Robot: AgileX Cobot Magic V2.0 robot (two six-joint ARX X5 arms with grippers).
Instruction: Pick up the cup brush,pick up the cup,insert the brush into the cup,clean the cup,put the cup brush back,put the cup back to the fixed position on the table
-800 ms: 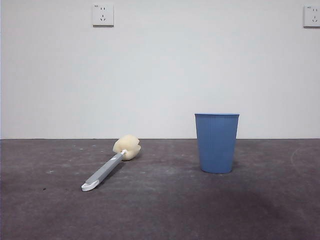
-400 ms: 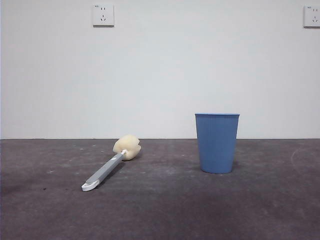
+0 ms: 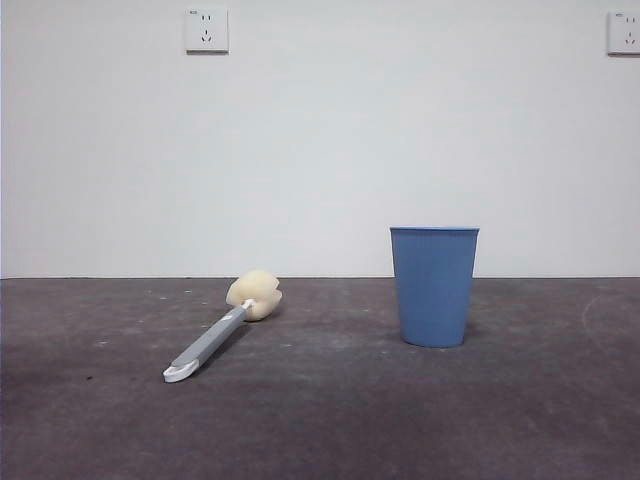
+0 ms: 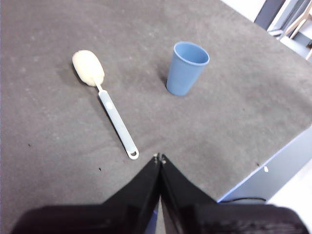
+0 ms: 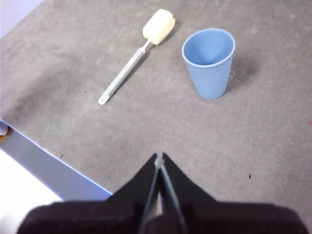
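Note:
The cup brush [image 3: 212,340] lies flat on the table [image 3: 320,420], cream sponge head toward the wall, white looped end toward the front; it also shows as cup brush [image 4: 113,115] and cup brush [image 5: 127,68]. The blue ribbed cup [image 3: 433,286] stands upright to its right, empty, seen too as cup [image 4: 186,68] and cup [image 5: 210,62]. My left gripper [image 4: 159,157] hovers shut, high above the table's near edge, just short of the brush's looped end. My right gripper [image 5: 159,157] is shut too, high over the near side, well back from the cup. Neither holds anything.
A white wall with two sockets [image 3: 206,30] rises behind the table. The table's near edge [image 5: 53,161] runs below my right gripper, and an edge [image 4: 273,156] shows in the left wrist view. Chair legs [image 4: 297,24] stand beyond the table.

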